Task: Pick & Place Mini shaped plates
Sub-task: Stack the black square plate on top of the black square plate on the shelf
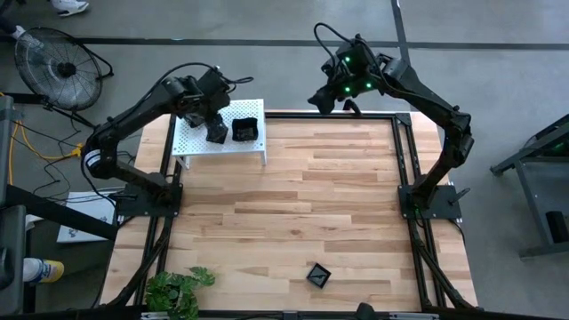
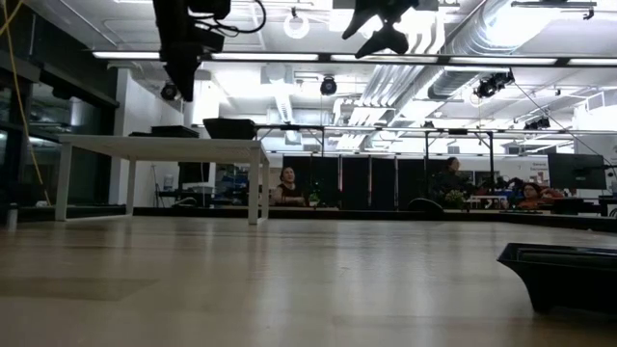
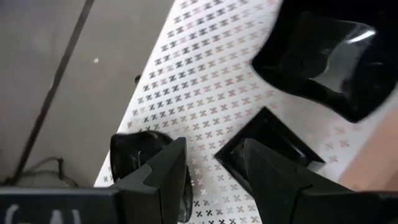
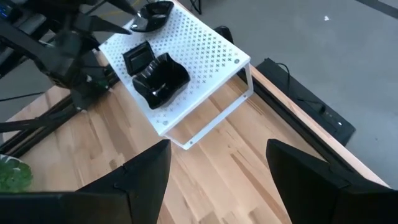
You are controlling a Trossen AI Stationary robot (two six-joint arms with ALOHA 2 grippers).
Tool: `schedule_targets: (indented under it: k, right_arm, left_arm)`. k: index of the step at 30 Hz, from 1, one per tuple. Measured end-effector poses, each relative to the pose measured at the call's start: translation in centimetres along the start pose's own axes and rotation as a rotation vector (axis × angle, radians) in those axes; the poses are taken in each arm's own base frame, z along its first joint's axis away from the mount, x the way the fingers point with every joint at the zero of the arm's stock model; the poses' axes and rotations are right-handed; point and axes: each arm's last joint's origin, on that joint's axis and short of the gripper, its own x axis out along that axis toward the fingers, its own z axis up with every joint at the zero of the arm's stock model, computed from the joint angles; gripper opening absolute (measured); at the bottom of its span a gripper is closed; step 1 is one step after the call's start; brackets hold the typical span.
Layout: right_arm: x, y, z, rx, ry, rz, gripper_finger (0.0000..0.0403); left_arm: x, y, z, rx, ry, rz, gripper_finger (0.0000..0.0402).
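Note:
Three mini shaped plates lie on a white perforated shelf at the table's far left: a large wavy glossy one, a small square one and a rounder one. My left gripper hangs open above the shelf, over the gap between the square and the round plate, touching nothing. Another black plate rests flat on the table near its front edge. My right gripper stands open and high over the table's far edge, holding nothing.
The shelf stands on thin white legs on the wooden table. A potted green plant sits at the near left corner. Black frame rails run along the table's sides. Bare wood spans the middle.

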Motion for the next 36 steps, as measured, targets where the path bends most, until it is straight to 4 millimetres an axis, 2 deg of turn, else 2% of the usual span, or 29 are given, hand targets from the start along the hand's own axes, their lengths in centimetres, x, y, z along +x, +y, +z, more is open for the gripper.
schedule_targets:
  k: [4,9,16,25,32,36]
  right_arm:
    - [-0.1,-0.1,-0.3,-0.012,0.018,-0.039,0.0259]
    - [-0.5,0.0,-0.9,-0.033,0.060,-0.104,0.0259]
    - [-1.6,1.9,-2.8,-0.112,0.194,-0.096,0.0259]
    - [-2.0,6.7,-6.9,-0.304,0.461,-0.011,0.0259]
    - [-2.6,11.4,-9.5,-0.438,0.511,0.094,0.0259]
    - [-3.1,13.8,-11.0,-0.423,0.529,0.109,0.0259]
  left_arm:
    - [-0.4,-0.8,0.0,0.074,-0.018,-0.055,0.0156]
    - [-1.9,-1.9,-0.3,0.146,-0.086,-0.081,0.0156]
    - [-5.1,-4.1,-0.6,0.192,-0.270,-0.114,0.0156]
    - [-8.5,-10.2,-1.3,0.277,-0.419,-0.291,0.0156]
    - [-10.9,-15.2,-2.4,0.290,-0.520,-0.346,0.0156]
    - [-11.7,-17.3,-3.3,0.268,-0.523,-0.371,0.0156]
